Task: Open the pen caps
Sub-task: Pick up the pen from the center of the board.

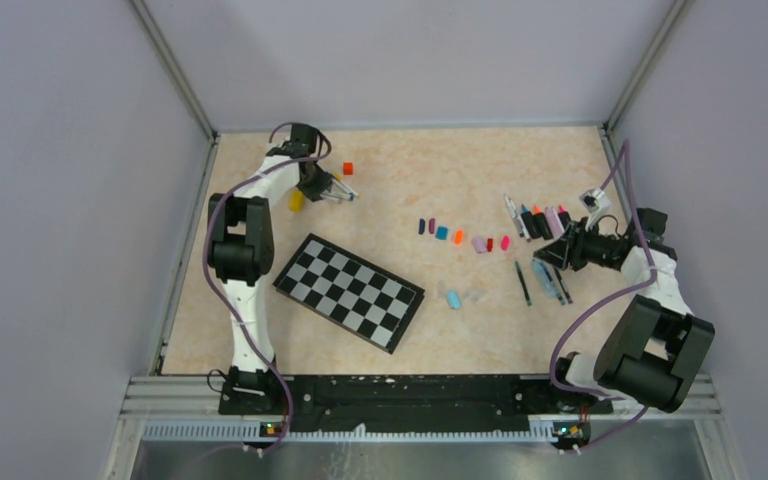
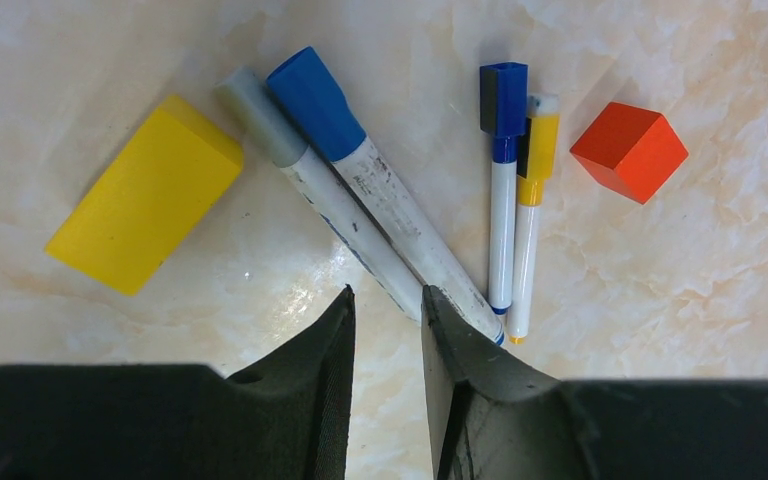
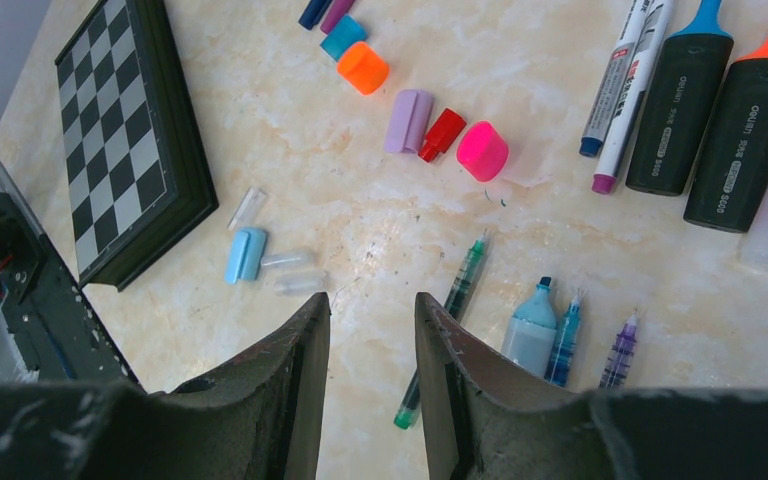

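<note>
Four caps are still on their pens, all on the left side of the table under the left wrist camera: a grey cap (image 2: 260,120) and a blue cap (image 2: 315,100) on two thick markers lying side by side and touching, then a small blue cap (image 2: 503,97) and a yellow cap (image 2: 542,135) on two thin pens to their right.

The grey marker (image 2: 345,220) and blue marker (image 2: 410,235) lie on a diagonal. Their caps are at the far upper-left end and their butt ends point back at the left gripper (image 2: 388,295). The blue marker's butt sits just beside the right-hand finger, outside the gap. The thin pens run nearly straight away from the gripper, caps at the far end too. So every cap lies beyond its barrel as seen from the fingers, and I judge that a reach for a cap has to go forward along the pen.

A block (image 2: 145,195) lies left of the grey cap and a cube (image 2: 630,150) lies right of the yellow cap, both apart from the pens.

The left gripper is slightly parted and holds nothing. The right gripper (image 3: 370,300) is also narrowly parted and empty. It is well apart across the table, over loose caps (image 3: 363,68) and bare-tipped pens. The left arm is clearly the nearer one.
</note>
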Robot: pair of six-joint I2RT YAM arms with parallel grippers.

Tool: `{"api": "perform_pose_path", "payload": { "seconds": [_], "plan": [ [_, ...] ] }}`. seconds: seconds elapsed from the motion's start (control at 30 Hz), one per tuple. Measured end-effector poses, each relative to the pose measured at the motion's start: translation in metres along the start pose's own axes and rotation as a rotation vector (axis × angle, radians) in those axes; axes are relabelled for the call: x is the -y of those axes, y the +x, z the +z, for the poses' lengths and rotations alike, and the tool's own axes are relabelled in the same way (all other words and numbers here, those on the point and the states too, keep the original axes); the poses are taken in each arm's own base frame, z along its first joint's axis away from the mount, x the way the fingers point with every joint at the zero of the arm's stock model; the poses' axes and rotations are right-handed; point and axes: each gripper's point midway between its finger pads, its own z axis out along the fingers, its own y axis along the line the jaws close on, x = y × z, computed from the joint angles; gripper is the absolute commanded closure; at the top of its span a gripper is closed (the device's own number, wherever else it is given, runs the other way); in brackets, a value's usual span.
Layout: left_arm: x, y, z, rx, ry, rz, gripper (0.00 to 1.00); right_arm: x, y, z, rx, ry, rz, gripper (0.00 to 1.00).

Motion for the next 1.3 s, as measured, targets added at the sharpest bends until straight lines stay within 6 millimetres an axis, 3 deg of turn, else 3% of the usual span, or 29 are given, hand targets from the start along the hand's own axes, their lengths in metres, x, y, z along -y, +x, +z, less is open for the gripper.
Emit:
{"api": "perform_pose_path", "payload": {
  "seconds": [1.0, 1.3],
  "plan": [
    [-0.008, 0.009, 0.016, -0.052, -0.06, 0.014, 0.64, 0.0, -0.001, 0.0, -0.001, 0.0, -0.001, 0.64],
    [-0.018, 0.011, 0.012, -0.062, -0.105, 0.043, 0.69, 0.001, -0.006, -0.001, 0.004, 0.002, -0.013, 0.64]
  ]
}}
